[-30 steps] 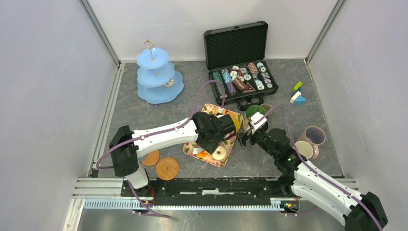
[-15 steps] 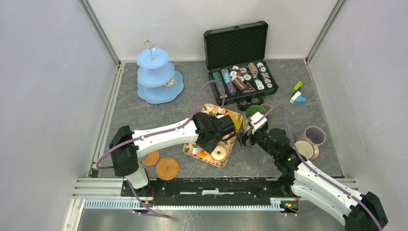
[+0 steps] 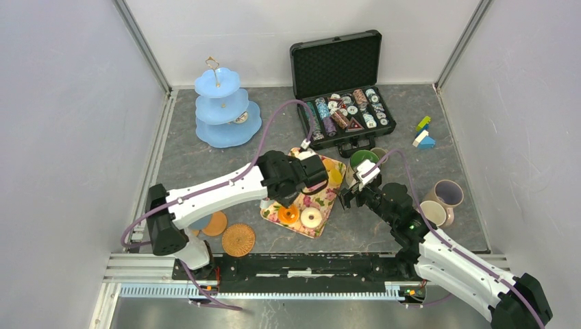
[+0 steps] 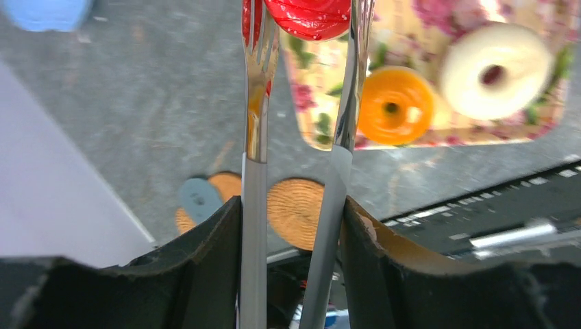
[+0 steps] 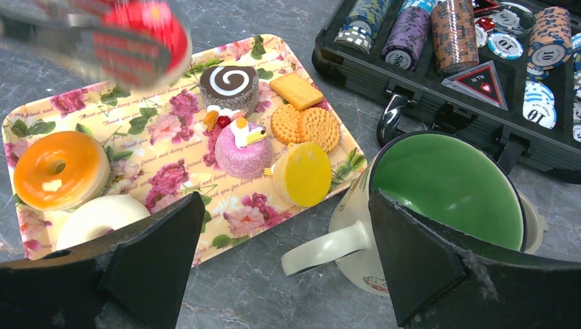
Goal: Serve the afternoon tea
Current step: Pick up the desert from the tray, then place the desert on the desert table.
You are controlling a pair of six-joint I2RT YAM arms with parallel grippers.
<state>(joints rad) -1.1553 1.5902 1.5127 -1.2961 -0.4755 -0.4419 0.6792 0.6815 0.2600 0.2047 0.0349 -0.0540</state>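
Left wrist | left gripper (image 4: 291,229) clenches tongs (image 4: 255,137) pinching red cake (image 4: 308,15) | right gripper (image 5: 281,253) released, mug (image 5: 445,178) ahead | serving barely begun

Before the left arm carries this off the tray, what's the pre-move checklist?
1. Left tool clamped on the tongs: ok.
2. Red cake pinched between the tong tips: ok.
3. Red cake lifted off the tray: ok.
4. Bare room on the blue tiered stand: ok.
5. Right tool open, by the green-lined mug, off the line towards the stand: ok.
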